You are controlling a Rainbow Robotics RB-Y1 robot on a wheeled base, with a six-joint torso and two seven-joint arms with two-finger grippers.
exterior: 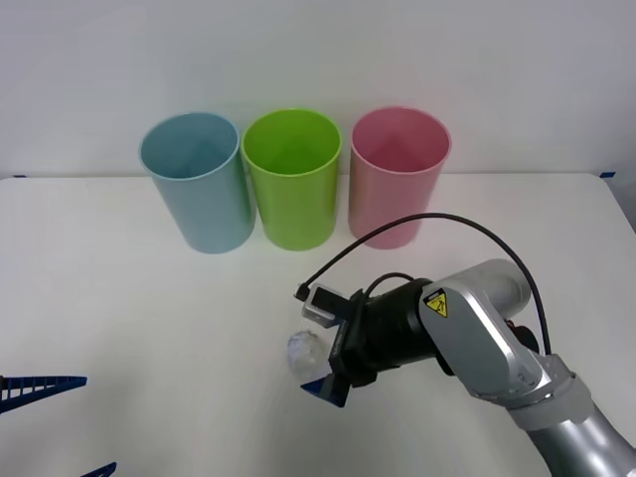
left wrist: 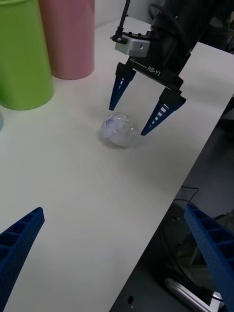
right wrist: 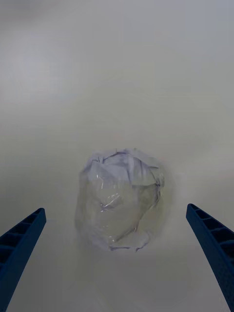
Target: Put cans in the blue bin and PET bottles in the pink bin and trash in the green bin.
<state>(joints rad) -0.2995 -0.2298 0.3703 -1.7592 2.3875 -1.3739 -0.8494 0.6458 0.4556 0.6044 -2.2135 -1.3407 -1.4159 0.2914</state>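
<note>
While the right pincer (exterior: 316, 366) reaches low over the white surface (exterior: 149, 318) with its blue ribbed fingers (left wrist: 161, 111) spread wide, the trash (exterior: 305, 350) — a small crumpled ball of clear, shiny plastic film — lies on the surface just ahead of the fingertips, not yet gripped. From the right wrist view the plastic ball (right wrist: 119, 200) sits centred in front of the gap, with a finger off to either side and clear space between each finger and the plastic. The left wrist view shows one finger just beside the ball (left wrist: 117, 130) and the other a little apart from it. Well beyond it, at the far edge of the surface, three tall bins stand upright in a row, close together: the blue bin (exterior: 197, 184) on the robot's left, the green bin (exterior: 292, 179) in the middle and the pink bin (exterior: 397, 177) on the right. The left pincer (exterior: 60, 427) waits at the near left corner of the surface — its fingers wide apart and holding nothing.
</note>
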